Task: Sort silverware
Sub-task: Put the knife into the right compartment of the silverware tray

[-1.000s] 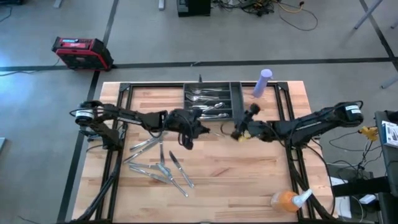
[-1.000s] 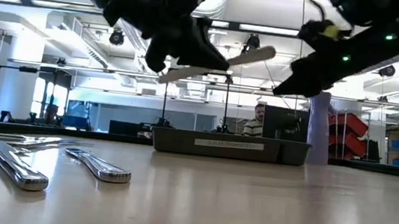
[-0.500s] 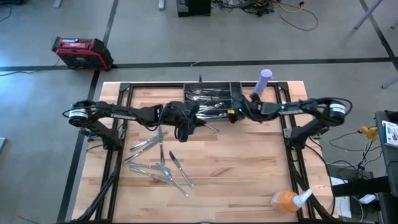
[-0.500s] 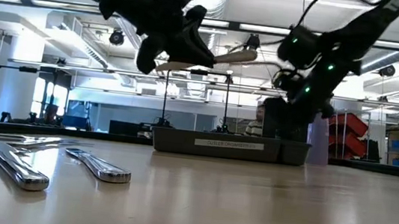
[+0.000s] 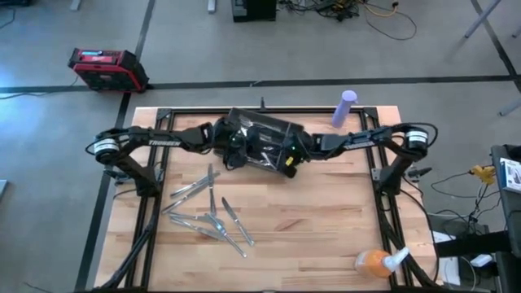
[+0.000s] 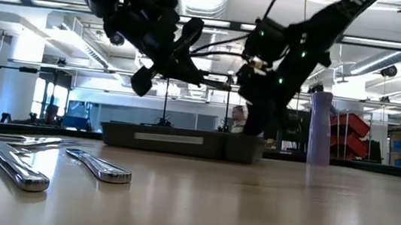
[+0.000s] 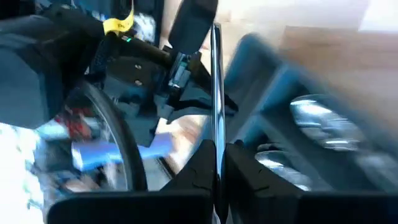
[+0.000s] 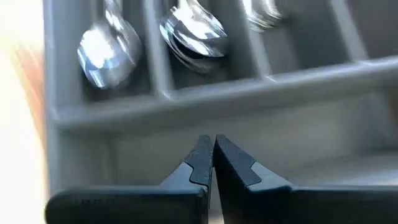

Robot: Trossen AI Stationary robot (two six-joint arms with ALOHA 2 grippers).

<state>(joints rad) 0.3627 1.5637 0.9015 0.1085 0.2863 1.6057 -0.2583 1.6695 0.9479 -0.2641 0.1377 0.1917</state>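
Shiny loose silverware point(image 5: 207, 213) lies scattered on the near-left part of the wooden table point(image 5: 326, 228). Above the dark tray point(image 5: 273, 138), the left gripper point(image 7: 216, 155) pinches a slim metal piece point(image 7: 216, 81) edge-on; I cannot tell fork from knife. Beside it, the right gripper point(image 8: 213, 158) is pressed together, empty, at the tray's wall. Both wrist views show spoons point(image 8: 193, 34) in the compartments.

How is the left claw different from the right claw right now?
The left claw is shut on a thin shiny piece of silverware; the right claw is shut with nothing between its fingers. The left claw faces the other arm, with the dark tray beside it, while the right claw looks down at the tray's edge, spoons lying beyond it. Both are dark two-finger claws at the tray.
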